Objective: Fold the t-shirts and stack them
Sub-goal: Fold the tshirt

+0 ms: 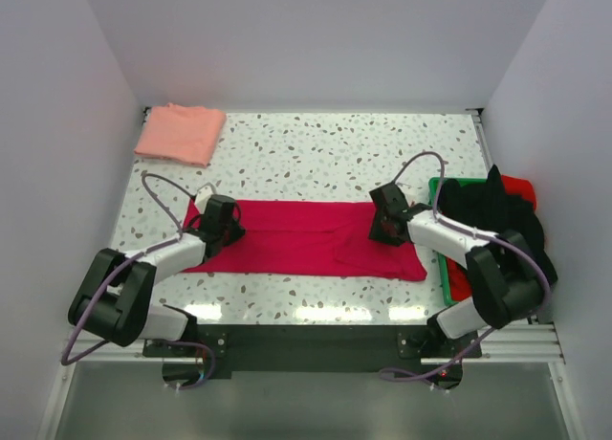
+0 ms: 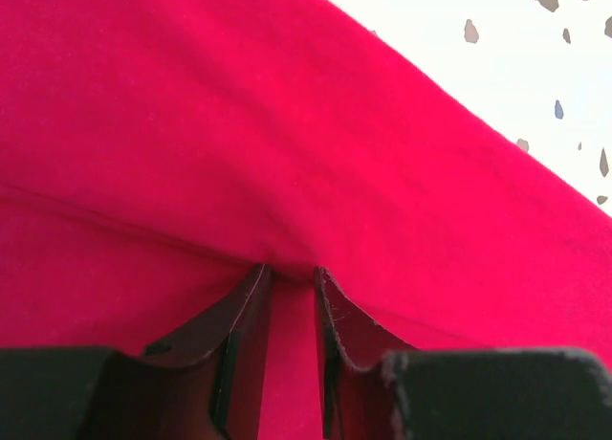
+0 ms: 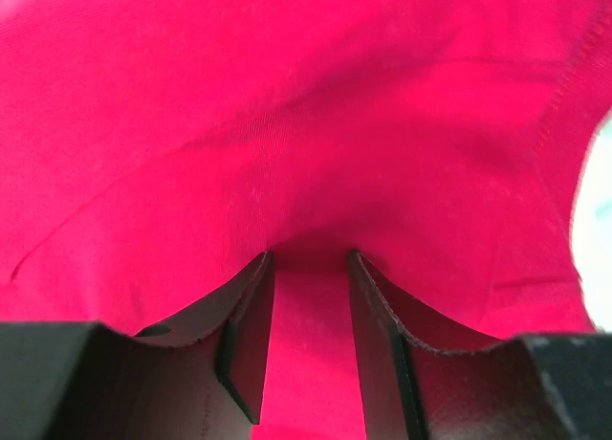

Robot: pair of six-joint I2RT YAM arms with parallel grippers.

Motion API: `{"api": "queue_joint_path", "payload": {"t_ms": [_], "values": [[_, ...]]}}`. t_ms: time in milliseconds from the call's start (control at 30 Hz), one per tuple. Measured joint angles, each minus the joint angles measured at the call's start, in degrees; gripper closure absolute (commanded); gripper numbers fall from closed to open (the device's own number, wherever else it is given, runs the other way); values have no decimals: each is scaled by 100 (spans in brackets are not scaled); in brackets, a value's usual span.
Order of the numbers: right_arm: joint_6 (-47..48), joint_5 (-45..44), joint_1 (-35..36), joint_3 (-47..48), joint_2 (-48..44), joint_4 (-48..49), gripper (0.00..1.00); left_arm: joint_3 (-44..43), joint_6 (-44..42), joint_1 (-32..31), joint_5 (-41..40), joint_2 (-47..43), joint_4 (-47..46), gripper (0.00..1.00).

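Both jaws part open at cloth: your L gripper (image 2: 292, 277) is closing on & R gripper (image 3: 308, 258) is still open over the 1 crimson shirt (image 1: 306, 234), spread flat centre-front; 1 pink shirt (image 1: 179, 132) folded far-left.

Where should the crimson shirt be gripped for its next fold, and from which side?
Near its two short ends, from above, one gripper each: the crimson shirt lies flat as a long strip, and the left gripper is closing there, the right gripper still part open over it.

arms (image 1: 167, 256): white links, black joints | cables (image 1: 424, 154): lilac-grey | tool fingers (image 2: 239, 325): black
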State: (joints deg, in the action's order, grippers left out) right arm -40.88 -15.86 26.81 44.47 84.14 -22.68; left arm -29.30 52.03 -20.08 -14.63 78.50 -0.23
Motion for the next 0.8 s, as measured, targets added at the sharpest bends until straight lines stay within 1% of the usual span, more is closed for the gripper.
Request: {"api": "queue_joint_path", "payload": {"t_ms": [167,267,333,533,700,767,800], "values": [[168,293,-352,584,791,157,59,-4,94,-267,-284,61,-70,72],[328,376,-586,1233,1388,96,59,-4,109,-404,-354,87,-101,72],[487,387,-693,1847,1884,79,59,-4,140,-492,-374,116,-142,73],[1128,337,-763,4409,3711,-308,58,-7,372,-938,-374,210,-284,74],[1727,422,-758,6594,5125,-476,56,-7,879,-1572,-205,282,-400,73],[1965,542,-758,7486,5650,-588,54,-11,1102,-1799,-52,348,-516,72],[2076,632,-758,7919,5910,-647,52,-42,1215,-1947,0,402,-551,69]]}}
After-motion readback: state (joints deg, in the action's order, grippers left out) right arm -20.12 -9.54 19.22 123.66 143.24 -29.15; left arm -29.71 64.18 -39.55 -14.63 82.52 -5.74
